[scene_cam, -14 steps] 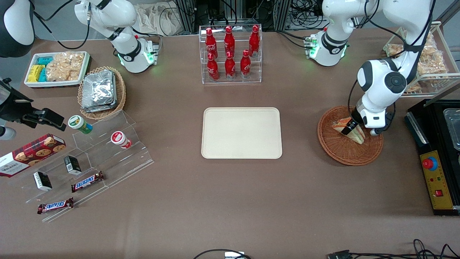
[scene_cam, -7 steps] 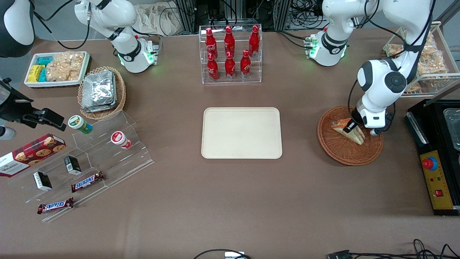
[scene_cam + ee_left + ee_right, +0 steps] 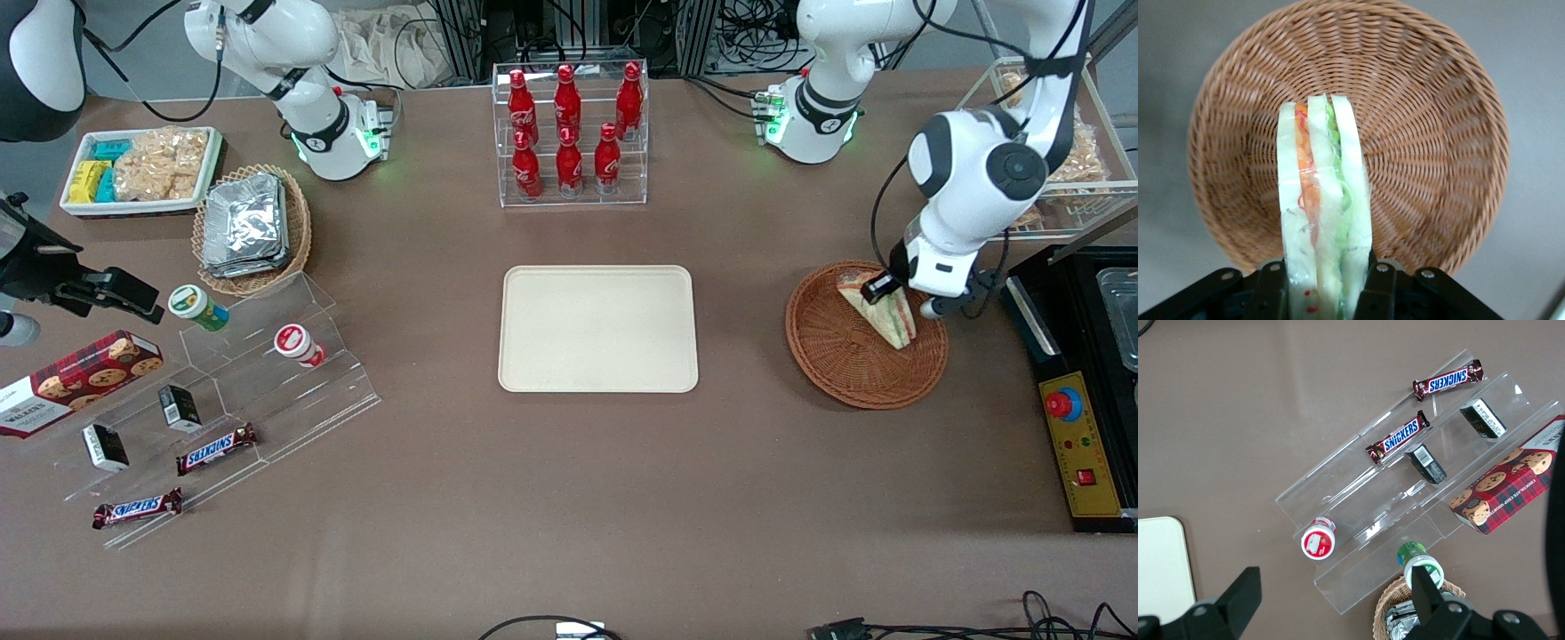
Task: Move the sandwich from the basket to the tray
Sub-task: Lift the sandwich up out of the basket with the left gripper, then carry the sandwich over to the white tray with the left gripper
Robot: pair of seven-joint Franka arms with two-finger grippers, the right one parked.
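Gripper [image 3: 1325,283] clamped on the wrapped sandwich [image 3: 1323,213], holding it up above the wicker basket [image 3: 1431,133], tray [image 3: 597,328] well apart.

A brown table [image 3: 569,498] fills the frame. At its centre lies the cream tray [image 3: 597,329], flat and bare. Toward the working arm's end sits the round wicker basket [image 3: 845,373], with a black control box [image 3: 1080,444] at the table's edge beside it. At the top centre stands a clear rack of red bottles [image 3: 572,133]. Toward the parked arm's end sit a basket of foil packets [image 3: 253,229], a white snack tray [image 3: 140,169], a clear stepped stand [image 3: 222,400] and a cookie box [image 3: 76,378]. The gripper [image 3: 889,293] hangs over the wicker basket, clamped on the sandwich [image 3: 880,313].
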